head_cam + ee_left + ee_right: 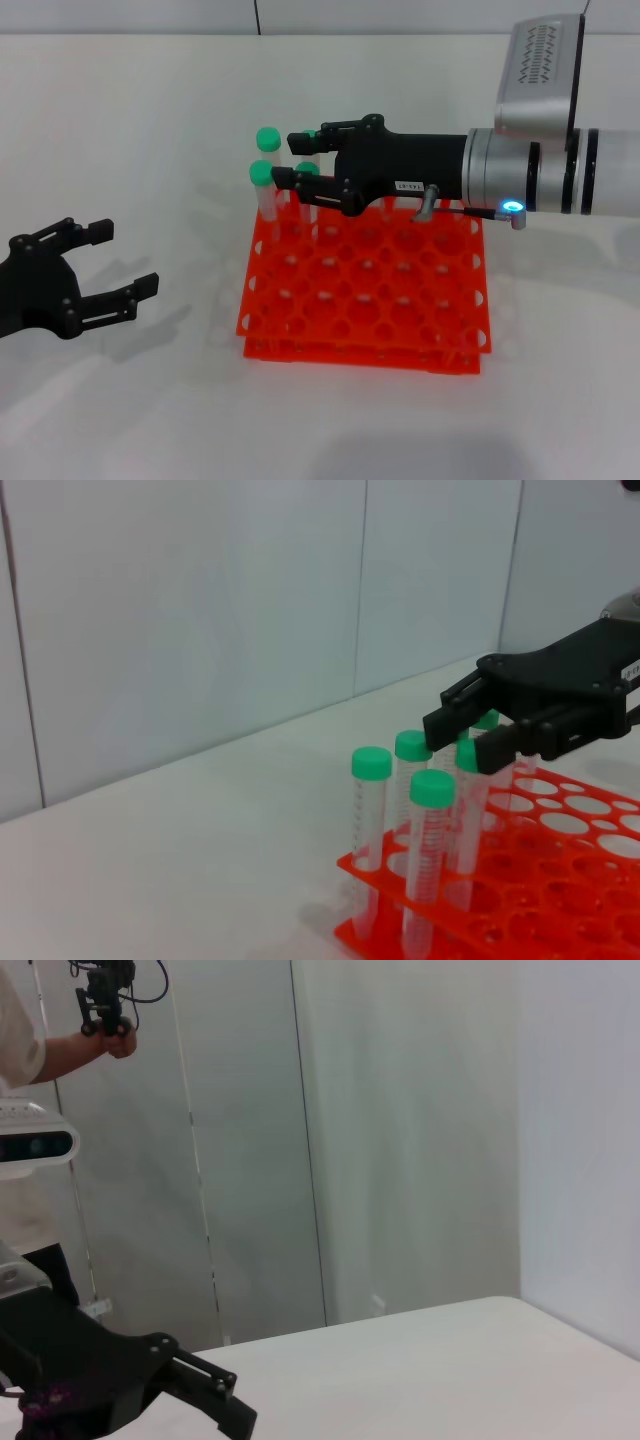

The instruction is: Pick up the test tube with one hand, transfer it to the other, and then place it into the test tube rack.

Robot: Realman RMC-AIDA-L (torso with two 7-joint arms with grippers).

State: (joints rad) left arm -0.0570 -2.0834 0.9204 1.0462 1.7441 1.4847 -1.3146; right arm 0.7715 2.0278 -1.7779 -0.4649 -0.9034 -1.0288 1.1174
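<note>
Head view: your right hand (296, 160) reaches in level over the far left corner of the test tube rack (365, 295), fingers parted, straddling a green-capped test tube (308, 180) standing in the back rows; now opening to let go of it. Two more capped tubes stand just beside, toward the rack's left edge. Your left hand (118, 262) waits above the table (150, 420) well to the left of the rack, fingers spread, holding nothing. Left wrist view: the right hand's fingers (455, 715) sit at cap height among the cluster of tubes, one cap between them. Right wrist view: the left hand (205, 1395), close by, the wall, and a person in the background holding a small device; no tube visible. Judgement: the tube looks light, stiff and slick-walled; take it just under the cap, where the ridge should check slipping, and lift straight up so the neighbours stay put.
</note>
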